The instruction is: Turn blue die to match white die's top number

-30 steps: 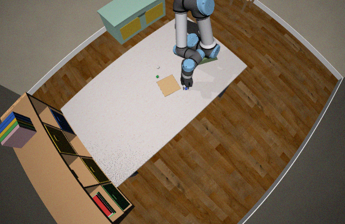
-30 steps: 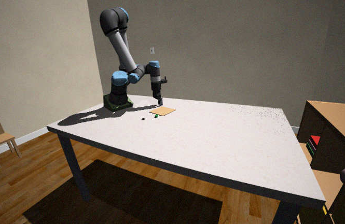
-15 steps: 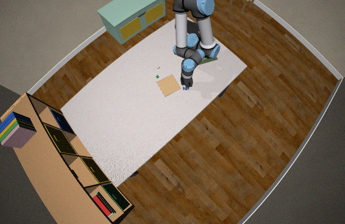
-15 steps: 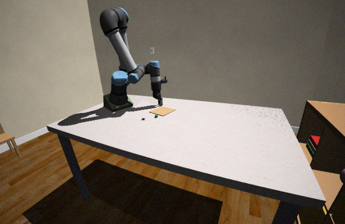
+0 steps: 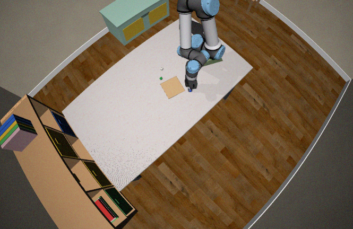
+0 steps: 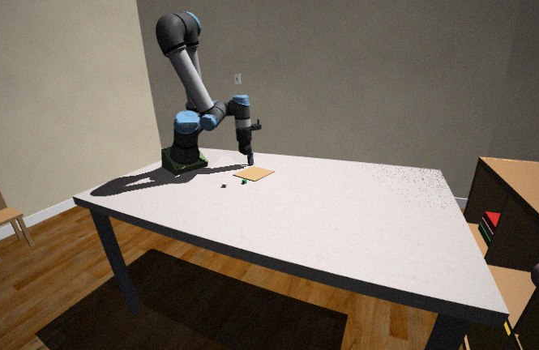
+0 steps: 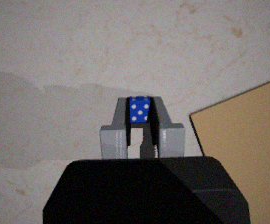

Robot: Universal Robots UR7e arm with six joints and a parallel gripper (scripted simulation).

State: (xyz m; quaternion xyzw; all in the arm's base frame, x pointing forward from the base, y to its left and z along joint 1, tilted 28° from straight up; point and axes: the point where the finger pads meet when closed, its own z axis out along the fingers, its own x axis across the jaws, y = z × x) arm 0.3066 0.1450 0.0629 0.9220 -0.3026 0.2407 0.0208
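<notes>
One step looks done: the pincer [image 7: 143,137] grips the blue die [image 7: 139,110] just beside the mat [image 7: 242,149]; turning, placing and release remain.

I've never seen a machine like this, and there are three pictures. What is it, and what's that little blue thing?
It is a robot arm bolted to a white table. At its end is a gripper, two fingers that pinch like tongs. One picture looks down from the ceiling, one from the side of the room, and one from a camera on the arm's wrist. On the table lie a tan mat, a white die and a green die, both off the mat. The blue thing is a blue die beside the mat. The fingers have closed on it, so the gripper is pinching it.
</notes>
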